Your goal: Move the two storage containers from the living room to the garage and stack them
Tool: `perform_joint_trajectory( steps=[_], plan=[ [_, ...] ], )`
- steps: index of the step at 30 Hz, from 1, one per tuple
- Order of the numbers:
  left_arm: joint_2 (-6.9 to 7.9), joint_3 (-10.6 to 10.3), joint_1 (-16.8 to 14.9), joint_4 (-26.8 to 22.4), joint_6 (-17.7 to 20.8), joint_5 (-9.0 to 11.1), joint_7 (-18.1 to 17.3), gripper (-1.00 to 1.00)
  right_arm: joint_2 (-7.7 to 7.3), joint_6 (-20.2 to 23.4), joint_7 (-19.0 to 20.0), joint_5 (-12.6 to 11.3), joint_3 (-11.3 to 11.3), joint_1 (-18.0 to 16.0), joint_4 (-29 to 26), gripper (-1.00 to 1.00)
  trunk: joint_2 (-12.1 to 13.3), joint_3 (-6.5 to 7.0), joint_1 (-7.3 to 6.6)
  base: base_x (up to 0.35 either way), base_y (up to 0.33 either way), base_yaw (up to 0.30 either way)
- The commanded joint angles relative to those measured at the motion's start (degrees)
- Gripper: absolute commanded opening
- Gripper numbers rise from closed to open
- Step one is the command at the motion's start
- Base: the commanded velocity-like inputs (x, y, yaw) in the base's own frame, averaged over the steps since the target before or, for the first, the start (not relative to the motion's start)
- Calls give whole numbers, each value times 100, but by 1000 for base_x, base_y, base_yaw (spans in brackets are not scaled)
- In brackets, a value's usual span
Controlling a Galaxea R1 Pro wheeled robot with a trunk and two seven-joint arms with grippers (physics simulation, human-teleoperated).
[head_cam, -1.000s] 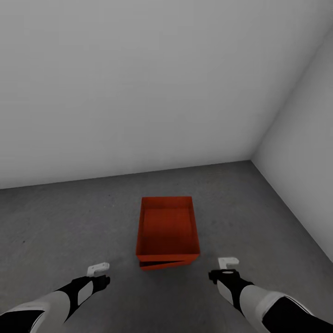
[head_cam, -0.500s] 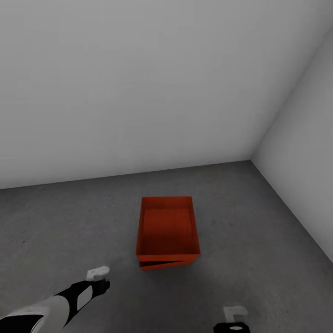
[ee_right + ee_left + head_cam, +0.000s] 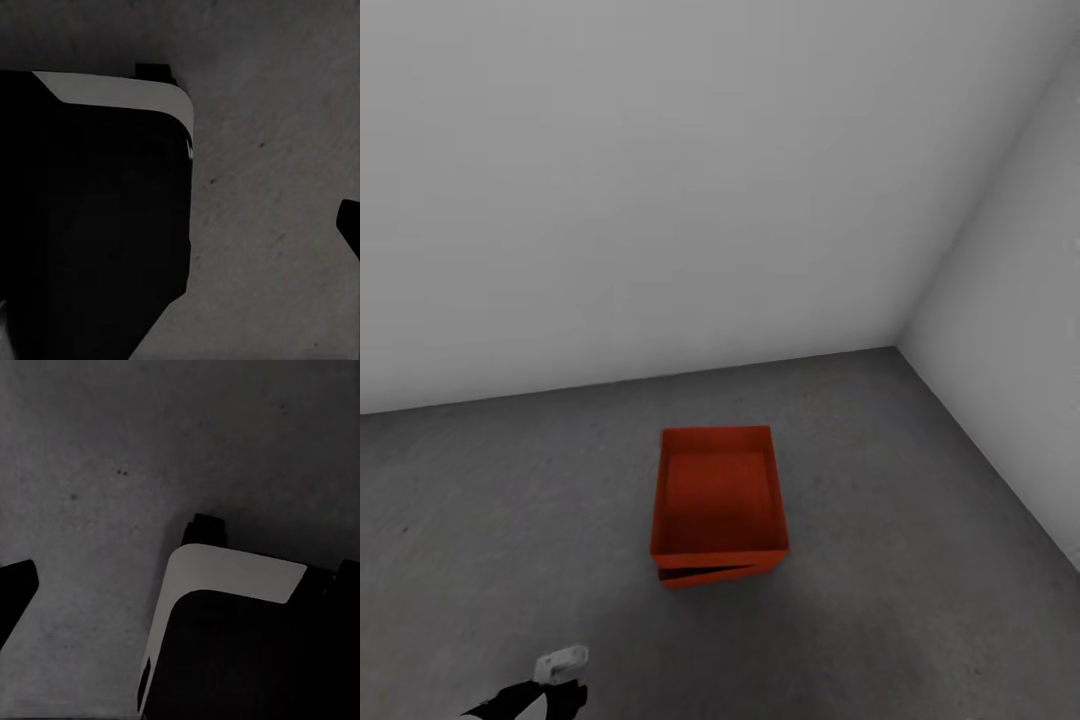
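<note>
On the speckled grey concrete floor [image 3: 920, 560] of the garage, near the corner of plain white walls [image 3: 660, 180], the two storage containers [image 3: 718, 505] sit stacked (no readable writing), well apart from the left gripper [image 3: 560, 665], finger opening indiscernible.

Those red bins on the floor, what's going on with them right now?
Nothing is handling them at the moment. The two orange-red bins sit stacked on the grey concrete floor near the corner of two white walls, the upper one slightly askew on the lower. The left tool sits low at the near edge of the head view, well short of the bins and holding nothing. Judging by how things lie, the stacking looks done.
</note>
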Motion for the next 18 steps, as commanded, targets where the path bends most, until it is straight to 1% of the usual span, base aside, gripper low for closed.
perform_joint_trajectory(
  steps=[1, 5, 9, 15, 18],
  plan=[
    [-5, -5, 55, -2, 20, 43, 13, 100, 11, -52, -4, -59, 47, 25, 17, 100, -4, 4, 1, 0, 0, -135],
    [-9, -5, 243, -3, 19, 54, 15, 100, 49, -94, -3, -54, 48, 193, 18, 100, -4, 35, 1, 0, 0, -139],
    [-10, -5, 383, -2, 23, 56, 16, 100, 103, -105, -3, -53, 47, 272, 18, 100, -4, 66, 1, 0, 0, -142],
    [-12, -5, 477, -2, 27, 55, 17, 100, 115, -108, -3, -54, 47, 294, 18, 100, -4, 112, 1, 0, 0, -137],
    [-22, -5, 487, -2, 31, 54, 21, 100, 119, -103, -5, -43, 48, 293, 18, 100, -4, 123, 1, 0, 0, -54]
  ],
)
